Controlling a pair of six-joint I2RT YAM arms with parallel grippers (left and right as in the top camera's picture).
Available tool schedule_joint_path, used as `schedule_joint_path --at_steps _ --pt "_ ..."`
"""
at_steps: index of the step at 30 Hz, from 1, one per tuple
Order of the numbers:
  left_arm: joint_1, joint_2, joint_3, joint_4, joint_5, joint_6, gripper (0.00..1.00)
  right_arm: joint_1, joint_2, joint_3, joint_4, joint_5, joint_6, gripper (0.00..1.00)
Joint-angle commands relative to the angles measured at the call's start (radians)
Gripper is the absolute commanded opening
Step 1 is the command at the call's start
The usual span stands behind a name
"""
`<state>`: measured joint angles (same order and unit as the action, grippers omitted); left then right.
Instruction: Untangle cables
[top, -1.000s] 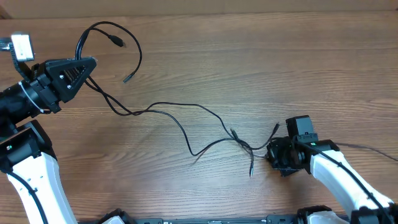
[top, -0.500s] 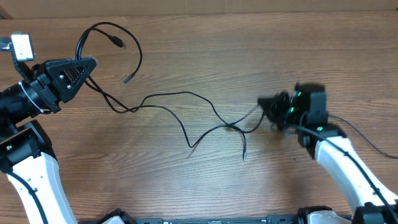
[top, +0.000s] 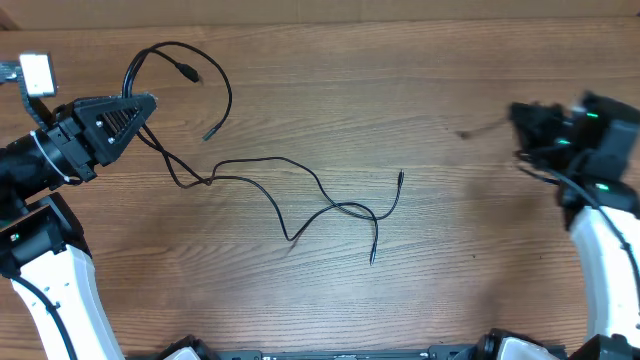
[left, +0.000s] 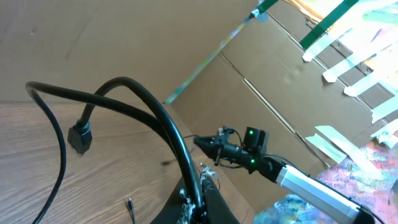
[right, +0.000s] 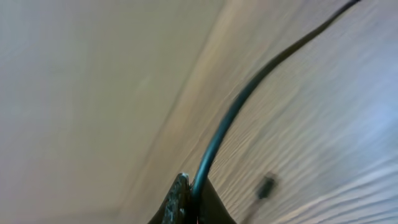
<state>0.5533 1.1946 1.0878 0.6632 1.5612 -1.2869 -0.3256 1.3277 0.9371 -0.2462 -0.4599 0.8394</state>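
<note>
Several thin black cables (top: 290, 190) lie crossed on the wooden table, their loose plugs near the middle (top: 400, 178). My left gripper (top: 143, 106) at the far left is shut on two cables (left: 168, 127), which loop up behind it to two plugs (left: 79, 135). At the far right, my right gripper (top: 520, 125) is shut on a separate cable (right: 249, 93). That cable's short free end (top: 466, 132) is blurred and stands apart from the tangle. The right wrist view shows the cord pinched between the fingers (right: 178, 193), and a blurred plug (right: 266, 185) beyond them.
The brown table edge runs along the back (top: 400, 15). A white tag (top: 35, 75) sits on the left arm. In the left wrist view, a cardboard wall with tape strips (left: 298, 74) stands behind the right arm (left: 249, 152).
My right gripper has swung up and to the right, drawing its cable out of the tangle. The remaining cables have slid left and their loose ends have shifted. The left gripper has stayed still.
</note>
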Motion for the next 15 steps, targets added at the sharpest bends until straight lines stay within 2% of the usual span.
schedule_joint_path --at_steps 1,4,6,10,15 --pt "0.002 -0.006 0.021 0.008 0.010 -0.045 0.04 -0.196 -0.009 0.016 -0.011 0.040 -0.164 0.04" --pt "-0.015 -0.013 0.021 0.008 0.007 -0.060 0.04 -0.362 -0.005 0.016 -0.006 0.051 -0.251 0.04" --pt "-0.058 -0.023 0.021 0.027 -0.008 -0.083 0.04 -0.540 0.026 0.016 0.014 0.101 -0.383 0.04" --pt "-0.140 -0.037 0.021 0.108 -0.033 -0.148 0.04 -0.680 0.087 0.016 0.060 0.141 -0.486 0.04" --pt "-0.206 -0.039 0.021 0.161 -0.061 -0.236 0.04 -0.837 0.186 0.017 0.159 0.146 -0.489 0.04"
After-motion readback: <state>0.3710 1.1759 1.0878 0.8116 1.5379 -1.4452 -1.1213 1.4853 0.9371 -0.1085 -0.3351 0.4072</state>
